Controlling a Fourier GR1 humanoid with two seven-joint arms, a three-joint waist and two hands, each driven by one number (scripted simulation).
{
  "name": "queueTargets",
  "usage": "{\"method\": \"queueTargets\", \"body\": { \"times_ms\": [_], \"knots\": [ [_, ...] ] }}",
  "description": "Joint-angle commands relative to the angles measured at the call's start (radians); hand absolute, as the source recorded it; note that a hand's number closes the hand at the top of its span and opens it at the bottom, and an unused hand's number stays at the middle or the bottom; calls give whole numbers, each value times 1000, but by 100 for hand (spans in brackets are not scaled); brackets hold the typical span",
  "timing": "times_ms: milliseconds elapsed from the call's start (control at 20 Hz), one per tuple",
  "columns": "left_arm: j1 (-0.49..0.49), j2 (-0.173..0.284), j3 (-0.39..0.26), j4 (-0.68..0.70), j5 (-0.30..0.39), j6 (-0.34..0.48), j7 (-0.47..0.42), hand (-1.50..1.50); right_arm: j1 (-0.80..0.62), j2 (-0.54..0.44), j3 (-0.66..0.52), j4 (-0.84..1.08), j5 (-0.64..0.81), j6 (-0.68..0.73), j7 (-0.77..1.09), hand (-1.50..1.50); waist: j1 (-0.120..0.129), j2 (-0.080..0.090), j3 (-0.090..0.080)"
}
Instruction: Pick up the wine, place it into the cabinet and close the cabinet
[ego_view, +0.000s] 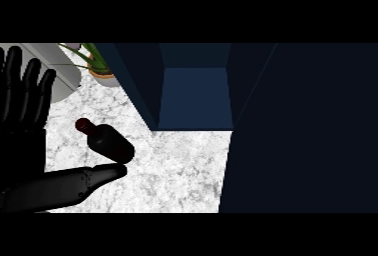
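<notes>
- While you look at the head view, note the wine bottle (107, 141) lies on its side on the marble desk (177, 170), left-centre of the frame, red cap pointing to the upper left, base toward the lower right.
- You'll see the bottle sits apart from the cabinet (193, 85), which fills the upper centre w/ its blue interior showing; nothing visible inside.
- Cabinet door (303, 130) is swung open & takes up the whole right side of the frame as a dark blue panel, top to bottom.
- Your left hand (22, 95) shows at the left edge, upper left of the frame, fingers straight & pointing up, holding nothing, resting there. It's beside the bottle but not touching it.
- A dark forearm-like shape (63, 186) comes in from the lower left; its rounded tip ends just below the bottle's base, touching or nearly so, can't tell which.
- Right hand: you won't find it in the frame.
- Potted plant (96, 67) stands at the top left of the desk, green leaves over a tan pot, just left of the cabinet's edge.
- A pale grey rounded object (63, 70) sits at the top left corner, partly behind the left hand; can't tell what it is.
</notes>
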Motion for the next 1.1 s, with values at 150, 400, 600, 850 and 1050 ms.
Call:
{"method": "queueTargets", "body": {
  "times_ms": [150,400,600,850,1050],
  "knots": [
    [-48,11,27,-29,-32,29,109,-150,-109,12,67,-141,106,-96,208,-150,3,1,-1],
    [-64,17,4,-59,-65,34,194,-150,-50,-19,110,-205,116,-114,220,-150,-3,-1,-1],
    [19,35,3,-140,-79,20,229,-150,-44,-20,151,-138,136,-134,141,-150,3,-2,0],
    [-57,13,51,43,-44,43,118,-150,-171,-38,93,-190,113,-182,294,-150,-5,2,-2],
    [11,21,77,63,-2,21,59,-150,-164,-27,225,-162,238,-225,258,-150,-7,-1,-3]
  ]
}}
